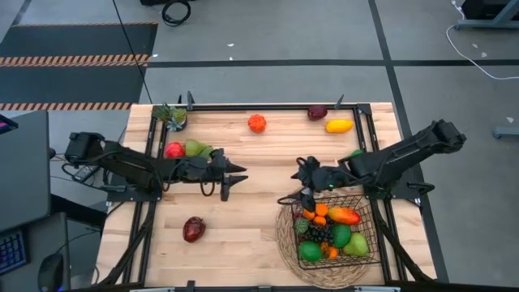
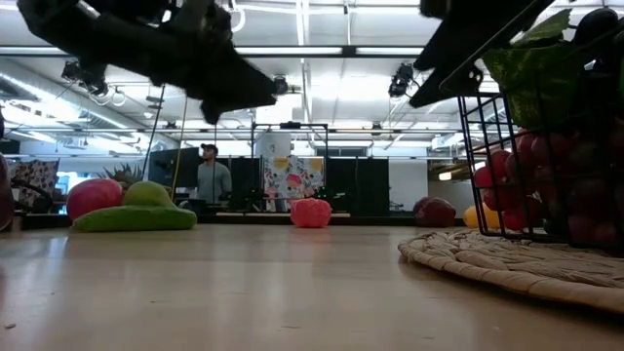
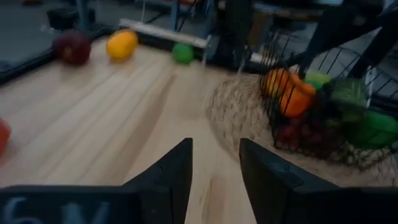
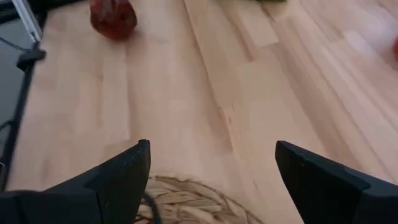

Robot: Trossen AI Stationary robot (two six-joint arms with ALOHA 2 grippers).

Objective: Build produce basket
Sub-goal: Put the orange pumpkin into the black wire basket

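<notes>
Dark fingers of the right gripper (image 4: 211, 180) fill the front of its wrist view, spread wide and holding nothing, over the mat (image 1: 288, 243) edge by the basket (image 1: 365, 212), a pose that suggests a drop just made or a reach starting. Left gripper (image 1: 231, 177) hangs mid-table, fingers slightly apart and empty, aimed toward the basket. Sitting on the mat, the basket holds a packed heap: orange, red, green and dark pieces, perhaps grapes. Still outside are 8 or so pieces: a dark red fruit (image 1: 193, 229) near the front left, a red one (image 1: 173, 150) and a green pear (image 1: 195, 148) at left, an orange one (image 1: 257, 123), a dark one (image 1: 317, 113) and a yellow one (image 1: 339, 126) along the far edge.
</notes>
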